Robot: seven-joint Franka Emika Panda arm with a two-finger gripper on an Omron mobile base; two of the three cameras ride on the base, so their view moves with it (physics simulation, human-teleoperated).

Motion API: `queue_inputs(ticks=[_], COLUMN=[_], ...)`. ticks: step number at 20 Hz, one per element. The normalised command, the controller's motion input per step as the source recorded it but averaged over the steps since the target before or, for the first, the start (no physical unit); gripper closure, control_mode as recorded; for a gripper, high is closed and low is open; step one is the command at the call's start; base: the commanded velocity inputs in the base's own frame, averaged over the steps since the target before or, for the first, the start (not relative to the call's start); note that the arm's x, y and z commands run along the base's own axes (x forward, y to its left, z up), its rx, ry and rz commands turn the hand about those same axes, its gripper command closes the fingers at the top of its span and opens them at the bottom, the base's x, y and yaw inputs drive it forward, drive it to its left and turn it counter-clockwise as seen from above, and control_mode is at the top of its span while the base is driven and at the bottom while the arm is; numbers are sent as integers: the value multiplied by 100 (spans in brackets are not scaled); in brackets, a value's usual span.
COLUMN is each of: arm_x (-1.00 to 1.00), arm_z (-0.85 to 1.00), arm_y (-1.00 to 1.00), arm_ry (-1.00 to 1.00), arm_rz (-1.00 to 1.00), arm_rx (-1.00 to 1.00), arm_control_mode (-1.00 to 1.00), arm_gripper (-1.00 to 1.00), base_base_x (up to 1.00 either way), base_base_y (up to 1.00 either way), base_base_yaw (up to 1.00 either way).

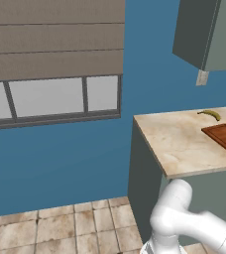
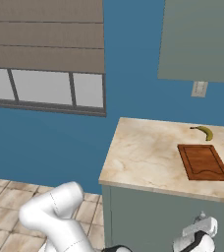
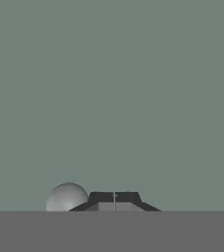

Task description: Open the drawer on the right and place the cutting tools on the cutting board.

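pincer [image 3: 114, 199]: two small dark finger tips pressed together with no gap, holding nothing, close against a flat grey-green cabinet front [image 3: 112, 98]; a small round grey knob [image 3: 66, 198] sits just beside the tips, to their left in the hand view, not gripped. cutting board [image 2: 203, 162]: flat rectangular reddish-brown wooden board with a darker grooved border, lying flat toward the right end of the beige marbled countertop [image 2: 143, 152], nearer the front edge than the back, bare on top. banana [image 2: 204, 131]: small yellow curved fruit, near the board's back edge, apart from it, toward the wall. progress, as a judgement: early; no drawer stands open, no cutting tools are on show, the board carries nothing; opening the drawer, lifting the tools out and setting them on the board all remain. arm [image 2: 55, 211]: white with dark joints, elbow raised in front of the counter's left corner, forearm reaching low and rightward so the hand meets the cabinet face below the counter's front edge, under the board's end.
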Motion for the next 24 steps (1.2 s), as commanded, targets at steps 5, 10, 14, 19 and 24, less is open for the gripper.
queue_inputs(ticks=[5, 10, 14, 19, 24], arm_x=[-87, -100, -100, -100, -100], arm_z=[16, 22, 23, 21, 20], arm_y=[-70, -70, -71, -74, -53], arm_ry=[-31, -34, -37, -37, -29], arm_rz=[-2, -1, 0, 0, -1], arm_rx=[16, 17, 15, 15, 9], arm_control_mode=[-100, -100, -100, -100, -100], arm_gripper=[100, 100, 100, 100, 100], base_base_x=[0, 0, 0, 0, 0], base_base_y=[0, 0, 0, 0, 0], base_base_yaw=[0, 0, 0, 0, 0])
